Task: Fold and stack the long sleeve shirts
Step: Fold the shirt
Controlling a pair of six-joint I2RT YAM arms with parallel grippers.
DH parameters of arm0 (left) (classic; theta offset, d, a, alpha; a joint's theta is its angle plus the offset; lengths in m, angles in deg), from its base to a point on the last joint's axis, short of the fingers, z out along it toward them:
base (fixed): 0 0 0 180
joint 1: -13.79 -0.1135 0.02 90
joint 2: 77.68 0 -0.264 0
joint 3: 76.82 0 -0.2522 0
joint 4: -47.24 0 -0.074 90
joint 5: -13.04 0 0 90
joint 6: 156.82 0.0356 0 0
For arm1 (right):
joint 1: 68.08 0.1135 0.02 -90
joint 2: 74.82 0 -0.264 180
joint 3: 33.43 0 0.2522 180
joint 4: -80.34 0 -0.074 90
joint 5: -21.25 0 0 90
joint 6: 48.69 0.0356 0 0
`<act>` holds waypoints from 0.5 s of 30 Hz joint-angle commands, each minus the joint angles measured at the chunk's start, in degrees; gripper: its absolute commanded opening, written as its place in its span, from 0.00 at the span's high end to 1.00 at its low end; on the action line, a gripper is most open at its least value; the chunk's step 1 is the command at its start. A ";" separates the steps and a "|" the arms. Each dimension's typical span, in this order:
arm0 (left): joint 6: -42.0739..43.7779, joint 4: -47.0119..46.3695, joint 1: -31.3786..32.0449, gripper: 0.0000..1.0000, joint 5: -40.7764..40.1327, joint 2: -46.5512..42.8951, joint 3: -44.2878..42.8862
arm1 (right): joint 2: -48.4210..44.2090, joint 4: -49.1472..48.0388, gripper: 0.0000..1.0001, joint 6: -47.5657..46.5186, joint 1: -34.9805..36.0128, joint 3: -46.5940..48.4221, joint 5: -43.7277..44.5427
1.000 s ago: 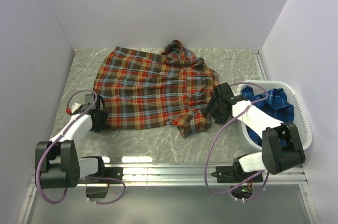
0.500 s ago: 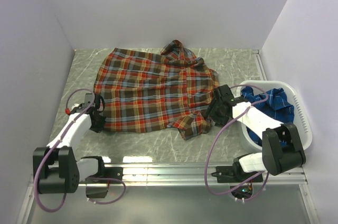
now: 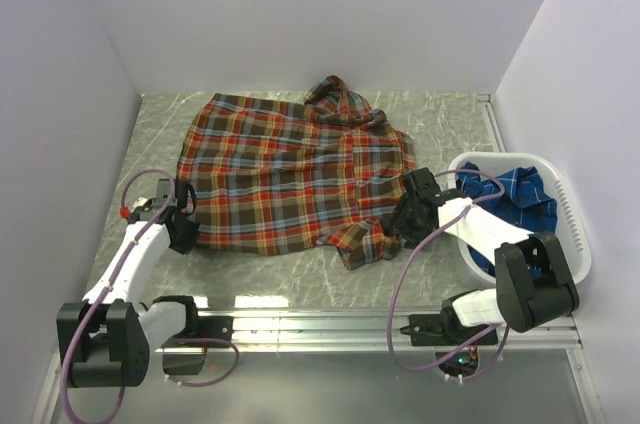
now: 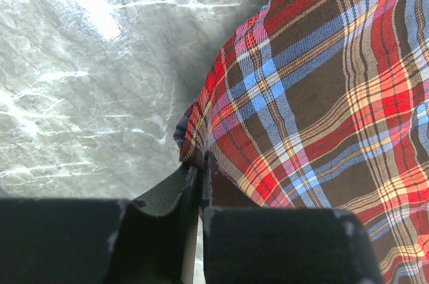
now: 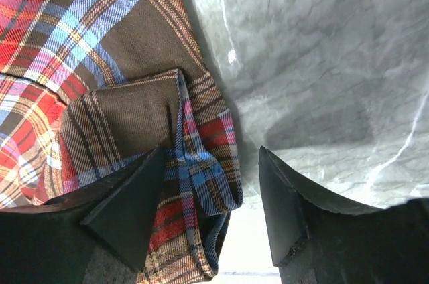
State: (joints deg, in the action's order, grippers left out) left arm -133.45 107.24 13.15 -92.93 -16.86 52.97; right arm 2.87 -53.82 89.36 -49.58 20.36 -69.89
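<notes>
1. The red-orange plaid shirt (image 3: 290,179) lies spread across the middle of the grey marbled worktop (image 3: 440,119). Its collar is toward 3 o'clock and its hem faces 9 o'clock.
2. The left fingers (image 4: 167,197) are at the shirt's 8 o'clock corner. They are pressed together with the cloth's edge pinched between them. In the left wrist view the hem rises out of their tips, with plaid to the 3 o'clock side and bare worktop to the 9 o'clock side.
3. The right fingers (image 5: 127,210) are at the shirt's 4 o'clock edge and stand apart. A folded, doubled-over bit of sleeve lies in the gap between them. One finger is over cloth and the other over bare worktop.
4. The blue plaid shirt (image 3: 515,194) is crumpled inside the white basket (image 3: 575,234) at the worktop's 3 o'clock side. It is just beyond the right arm and apart from both sets of fingers.
</notes>
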 commanded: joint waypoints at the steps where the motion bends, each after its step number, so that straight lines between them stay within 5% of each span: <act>1: 1.06 1.75 0.29 0.91 0.50 -1.14 -1.79 | -0.79 -1.57 0.34 2.31 0.92 -1.18 -1.05; 6: 1.24 1.49 0.29 0.90 0.50 -1.31 -1.52 | 0.35 -3.25 0.39 3.54 1.45 -1.88 -0.52; 10: 1.33 1.84 0.29 0.91 -0.03 -1.40 -1.78 | 1.41 -3.33 0.54 3.45 1.54 -1.80 0.00; 15: 2.12 3.33 0.29 0.92 -2.40 -2.19 -3.01 | 1.06 -2.28 0.85 2.49 1.62 -1.45 0.97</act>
State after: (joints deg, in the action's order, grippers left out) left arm -132.54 108.77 13.15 -93.23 -17.32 52.65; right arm 4.16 -56.20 91.90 -48.49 19.18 -70.50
